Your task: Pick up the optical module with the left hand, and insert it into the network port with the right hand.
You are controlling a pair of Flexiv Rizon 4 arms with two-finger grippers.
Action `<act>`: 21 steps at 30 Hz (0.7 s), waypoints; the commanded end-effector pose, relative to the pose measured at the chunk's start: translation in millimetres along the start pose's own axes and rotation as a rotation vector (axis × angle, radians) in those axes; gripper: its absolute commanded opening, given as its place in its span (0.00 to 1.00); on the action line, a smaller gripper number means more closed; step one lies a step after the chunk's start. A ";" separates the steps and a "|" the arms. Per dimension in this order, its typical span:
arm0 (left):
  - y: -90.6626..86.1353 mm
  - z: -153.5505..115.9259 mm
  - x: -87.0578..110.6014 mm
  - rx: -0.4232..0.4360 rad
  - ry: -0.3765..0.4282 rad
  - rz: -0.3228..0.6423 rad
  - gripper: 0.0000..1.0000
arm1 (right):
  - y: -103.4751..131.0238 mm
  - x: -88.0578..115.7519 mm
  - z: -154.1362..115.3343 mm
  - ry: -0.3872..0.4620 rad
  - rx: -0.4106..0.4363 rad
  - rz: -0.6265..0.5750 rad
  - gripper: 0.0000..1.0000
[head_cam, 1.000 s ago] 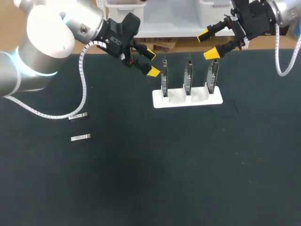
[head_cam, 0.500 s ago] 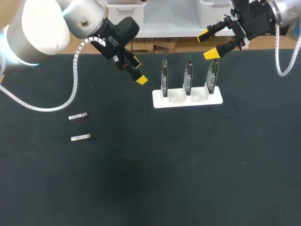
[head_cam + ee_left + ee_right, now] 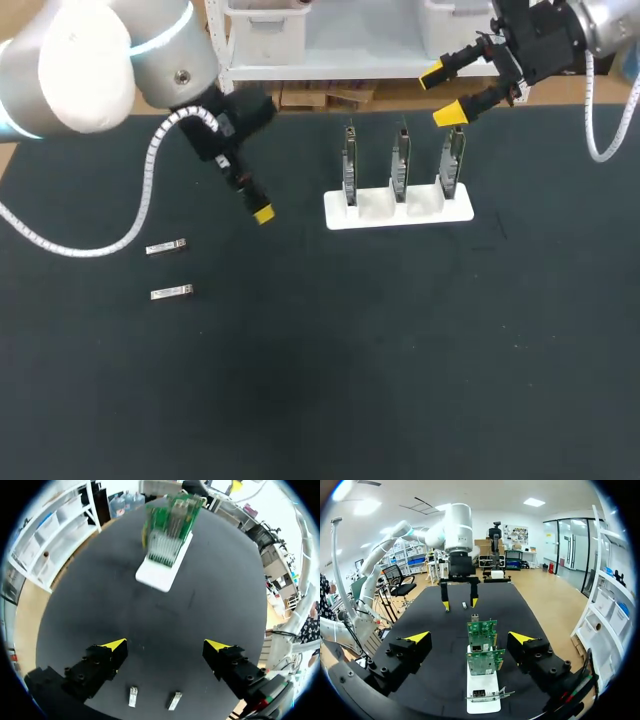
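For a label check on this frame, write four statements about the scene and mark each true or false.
1. The left gripper is open and holds nothing. True.
2. The white stand carries four boards. False: three boards stand in it.
3. Two optical modules lie on the table. True.
4. The right gripper is shut on a module. False: it is open and empty, near the stand's rightmost board.

The flat table mat is plain black. Two small metal optical modules are silver-grey. The rectangular plastic stand is white, and its three upright circuit boards are green. The left gripper and right gripper are black with bright yellow tips.
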State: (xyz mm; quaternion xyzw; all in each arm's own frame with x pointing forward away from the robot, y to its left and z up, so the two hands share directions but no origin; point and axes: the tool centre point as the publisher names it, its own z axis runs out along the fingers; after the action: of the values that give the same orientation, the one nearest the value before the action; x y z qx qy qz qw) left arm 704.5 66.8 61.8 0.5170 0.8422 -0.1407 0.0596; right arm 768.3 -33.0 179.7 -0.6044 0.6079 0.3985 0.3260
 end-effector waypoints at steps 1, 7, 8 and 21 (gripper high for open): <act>0.3 -4.7 10.5 0.002 0.044 -0.007 1.00 | 2.1 -0.1 0.0 0.001 0.005 -0.001 1.00; 0.7 -13.1 32.8 -0.003 0.080 -0.012 1.00 | 2.1 -0.1 0.0 0.001 0.005 -0.001 1.00; 0.6 -14.5 35.1 -0.003 0.081 -0.007 1.00 | 2.1 -0.1 0.0 0.001 0.005 -0.001 1.00; -1.9 -13.7 79.0 0.026 0.230 0.010 1.00 | 2.1 -0.1 0.0 0.001 0.005 -0.001 1.00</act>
State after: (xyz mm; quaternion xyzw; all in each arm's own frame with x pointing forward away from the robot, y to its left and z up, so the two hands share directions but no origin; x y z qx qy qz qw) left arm 667.1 134.4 55.9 0.5355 0.8387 -0.0921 -0.0371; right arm 768.2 -32.9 179.7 -0.6044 0.6079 0.3985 0.3260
